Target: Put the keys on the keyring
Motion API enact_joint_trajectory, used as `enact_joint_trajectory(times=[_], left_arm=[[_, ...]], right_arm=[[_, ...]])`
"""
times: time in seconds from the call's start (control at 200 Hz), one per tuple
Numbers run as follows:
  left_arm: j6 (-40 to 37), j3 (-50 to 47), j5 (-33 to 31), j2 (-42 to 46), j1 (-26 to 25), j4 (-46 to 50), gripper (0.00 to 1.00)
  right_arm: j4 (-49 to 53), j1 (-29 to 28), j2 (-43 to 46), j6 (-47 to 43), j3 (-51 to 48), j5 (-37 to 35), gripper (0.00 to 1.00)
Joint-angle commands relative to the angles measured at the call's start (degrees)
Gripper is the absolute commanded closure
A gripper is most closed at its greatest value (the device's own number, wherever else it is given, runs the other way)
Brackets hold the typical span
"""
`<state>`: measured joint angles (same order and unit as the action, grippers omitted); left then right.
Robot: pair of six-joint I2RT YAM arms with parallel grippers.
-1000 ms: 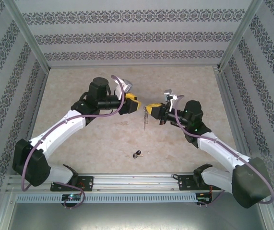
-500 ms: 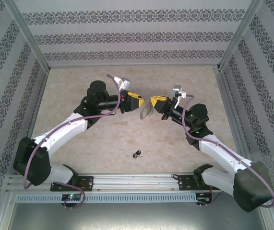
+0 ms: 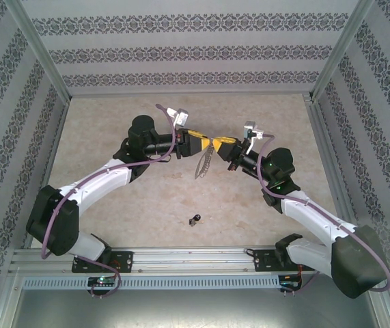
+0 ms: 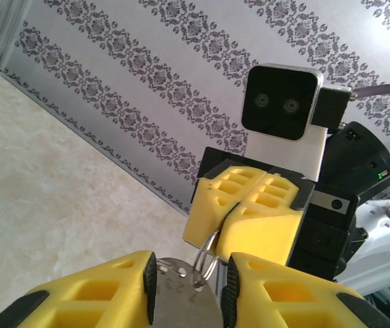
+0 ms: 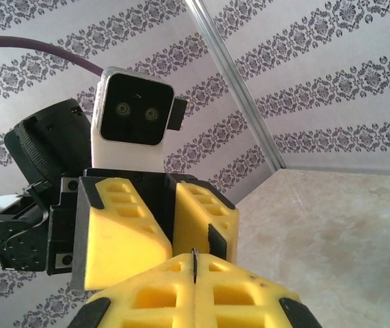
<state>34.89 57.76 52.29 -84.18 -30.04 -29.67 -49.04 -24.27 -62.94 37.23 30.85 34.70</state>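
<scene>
Meeting tip to tip above the middle of the pale marbled table [image 3: 99,130], the left gripper [image 3: 205,142] and the right gripper [image 3: 220,144] have the keyring [image 3: 203,162] between them. In the overhead view it hangs slantwise below the point where they meet.

From the right wrist, that gripper's yellow fingers [image 5: 154,301] are pressed fully together. A thin dark metal edge of the keyring is pinched in the seam between them. The left wrist view shows the same closed pair head-on, with a fine wire loop [image 4: 206,258] curling out from under them.

The left gripper's own fingers [image 4: 113,287] stand part-way apart, one to each side of the keyring's flat grey plate [image 4: 184,301], which nearly fills the gap. At this close angle it is not clear whether they are pressing on the plate or only flanking it.

The key [image 3: 195,219], tiny and black-headed, lies by itself on the table towards the near edge, between the two arm bases and well apart from both grippers.

Patterned walls [image 3: 195,55] box in the table on three sides, with a metal rail [image 3: 195,254] along the front.
</scene>
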Motion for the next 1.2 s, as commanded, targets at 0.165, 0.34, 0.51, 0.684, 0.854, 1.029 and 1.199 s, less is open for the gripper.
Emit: enact_joint_trajectory(times=[0.165, 0.34, 0.51, 0.684, 0.854, 1.029, 1.199], left_arm=[[1.71, 0.67, 2.38, -0.68, -1.24, -5.58, 0.72], [2.32, 0.19, 2.71, -0.98, -1.51, -7.07, 0.78], [2.33, -0.1, 2.97, -1.07, -1.69, -7.72, 0.86], [2.8, -0.35, 3.38, -1.34, -2.04, -9.61, 1.0], [3.07, -1.14, 3.78, -1.26, -2.21, -12.71, 1.0], [0.26, -1.34, 2.67, -0.23, -2.26, -10.18, 1.0], [-8.4, -0.07, 2.24, 1.55, -2.21, 0.32, 1.0]], right_arm=[[-3.65, -0.69, -0.43, 0.21, 1.36, -0.24, 1.0], [-3.69, -0.71, -0.39, 0.12, 1.05, -0.49, 1.0], [-3.26, -0.71, -0.2, -0.05, 1.07, -0.53, 1.0], [-3.2, -0.69, -0.34, 0.01, 1.05, -0.54, 1.0], [-2.7, -0.6, -0.26, -0.22, 0.97, -0.54, 1.0], [-0.88, 0.38, 0.76, -0.32, 0.59, -0.82, 0.7], [2.31, 3.91, 5.4, -0.29, -1.63, -0.7, 0.57]])
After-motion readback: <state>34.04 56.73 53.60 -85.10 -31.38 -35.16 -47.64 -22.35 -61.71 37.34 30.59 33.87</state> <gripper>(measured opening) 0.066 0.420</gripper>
